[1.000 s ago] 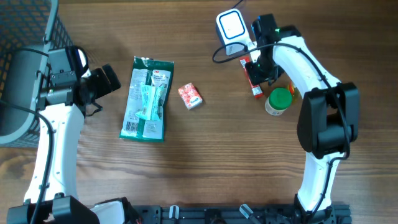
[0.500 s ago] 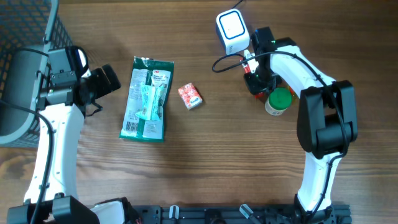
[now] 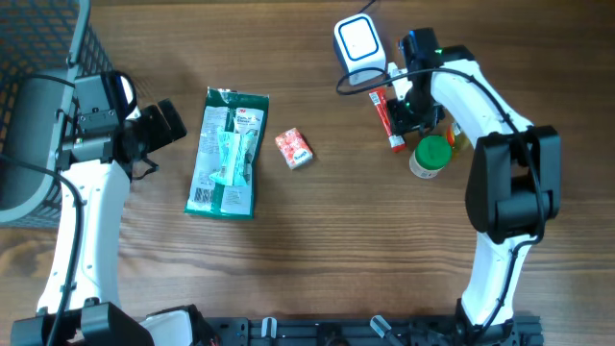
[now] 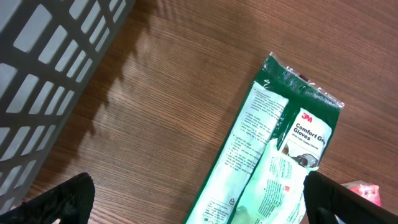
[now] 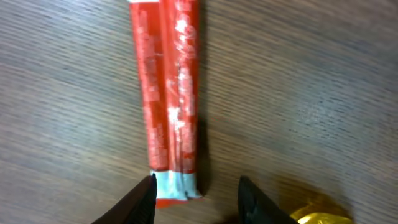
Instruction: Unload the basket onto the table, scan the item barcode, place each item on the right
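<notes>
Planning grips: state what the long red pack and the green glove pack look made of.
Long red pack: probably printed cardboard, slightly glossy; straight edges, flat faces. Green glove pack: thin plastic film, glossy; wrinkles and a crimped top seal.

"3M Comfort Grip Gloves" is printed on the flat green-and-white plastic package (image 4: 268,155) (its smaller print cannot be read).

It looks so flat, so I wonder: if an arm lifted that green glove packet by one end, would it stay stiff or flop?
Probably flop: the glove packet is a thin film bag with a crinkled sealed edge, lying flat on the table, so it would likely sag. It seems light for its area. The smooth wrapper may slide easily when pushed.
</notes>
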`<action>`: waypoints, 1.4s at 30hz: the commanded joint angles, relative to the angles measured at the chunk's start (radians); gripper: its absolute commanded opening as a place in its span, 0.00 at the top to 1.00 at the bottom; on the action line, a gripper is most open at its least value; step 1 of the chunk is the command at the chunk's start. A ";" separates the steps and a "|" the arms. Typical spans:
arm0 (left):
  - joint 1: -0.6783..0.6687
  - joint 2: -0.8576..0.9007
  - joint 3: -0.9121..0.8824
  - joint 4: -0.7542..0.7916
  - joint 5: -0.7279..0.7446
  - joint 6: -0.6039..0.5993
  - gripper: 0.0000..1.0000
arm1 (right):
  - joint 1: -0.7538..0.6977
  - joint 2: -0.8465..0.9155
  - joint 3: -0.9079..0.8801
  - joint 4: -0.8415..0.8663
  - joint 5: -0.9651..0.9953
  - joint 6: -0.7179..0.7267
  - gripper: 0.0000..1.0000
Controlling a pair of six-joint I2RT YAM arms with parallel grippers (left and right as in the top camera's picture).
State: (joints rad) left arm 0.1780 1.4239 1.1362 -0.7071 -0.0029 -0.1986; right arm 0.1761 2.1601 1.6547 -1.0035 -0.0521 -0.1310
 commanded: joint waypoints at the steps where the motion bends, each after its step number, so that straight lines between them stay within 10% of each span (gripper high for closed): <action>1: 0.003 -0.002 0.005 0.003 -0.003 0.012 0.00 | -0.010 -0.009 -0.043 0.023 -0.035 0.003 0.58; 31: 0.003 -0.002 0.005 0.003 -0.003 0.012 0.00 | -0.009 -0.175 0.043 0.063 -0.005 -0.031 0.96; 42: 0.003 -0.002 0.005 0.003 -0.003 0.012 0.00 | 0.041 -0.248 0.053 0.282 0.360 -0.409 0.96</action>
State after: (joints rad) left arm 0.1780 1.4239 1.1362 -0.7071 -0.0025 -0.1986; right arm 0.1860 1.8511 1.7172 -0.7578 0.1661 -0.4026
